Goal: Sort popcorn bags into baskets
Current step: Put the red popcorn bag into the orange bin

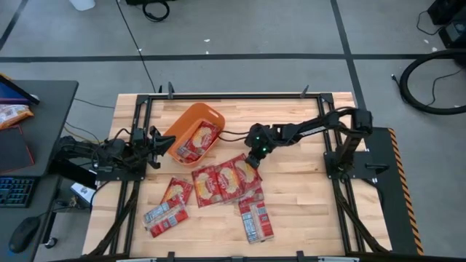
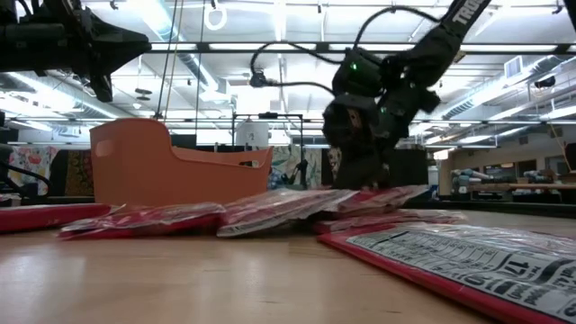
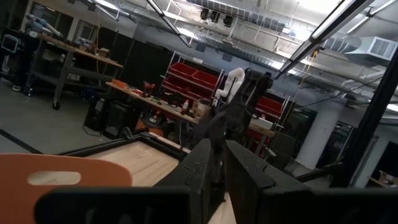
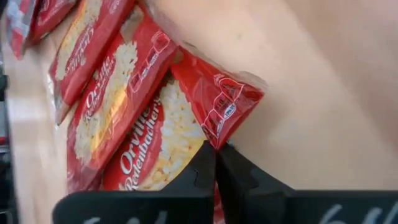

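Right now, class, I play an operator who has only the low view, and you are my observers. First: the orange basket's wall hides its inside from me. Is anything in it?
Observer: Yes. The high view shows red popcorn bags lying inside the orange basket.
Operator: Does the right gripper have hold of anything?
Observer: In the right wrist view, the right gripper pinches the corner of a loose bag on the table.
Operator: And the left arm?
Observer: From above, the left gripper sits at the basket's left rim.
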### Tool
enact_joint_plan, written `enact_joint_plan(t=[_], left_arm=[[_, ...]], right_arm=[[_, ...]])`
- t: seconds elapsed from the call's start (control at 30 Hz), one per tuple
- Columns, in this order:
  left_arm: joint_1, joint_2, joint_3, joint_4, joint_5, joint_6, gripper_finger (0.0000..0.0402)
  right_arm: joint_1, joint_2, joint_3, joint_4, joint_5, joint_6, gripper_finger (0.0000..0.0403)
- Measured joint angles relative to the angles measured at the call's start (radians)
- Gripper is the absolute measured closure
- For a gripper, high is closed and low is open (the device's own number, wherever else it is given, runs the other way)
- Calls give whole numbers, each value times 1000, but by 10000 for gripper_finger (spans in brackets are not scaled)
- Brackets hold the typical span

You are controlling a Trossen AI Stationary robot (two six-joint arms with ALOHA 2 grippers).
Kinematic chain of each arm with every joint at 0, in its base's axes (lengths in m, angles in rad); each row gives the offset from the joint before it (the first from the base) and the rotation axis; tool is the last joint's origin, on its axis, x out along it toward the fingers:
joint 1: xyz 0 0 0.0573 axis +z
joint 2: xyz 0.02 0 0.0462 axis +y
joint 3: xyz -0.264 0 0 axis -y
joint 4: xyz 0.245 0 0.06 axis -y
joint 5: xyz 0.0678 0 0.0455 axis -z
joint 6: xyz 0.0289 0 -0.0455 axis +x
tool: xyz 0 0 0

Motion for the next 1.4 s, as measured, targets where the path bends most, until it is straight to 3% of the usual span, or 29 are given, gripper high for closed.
enact_joint_plan(t=[0.5, 0.77, 1.23, 1.4], left_arm=[[0, 0, 0, -2, 0, 0, 353], [0, 0, 0, -2, -3, 18, 353], [0, 0, 0, -1, -4, 17, 353], [0, 0, 0, -2, -4, 19, 353]], right_arm=[[42, -271, 148, -274, 385, -192, 397], [49, -296, 177, -123, 328, -192, 397], [83, -32, 177, 471, 179, -84, 395], [71, 25, 271, 424, 179, -121, 395]])
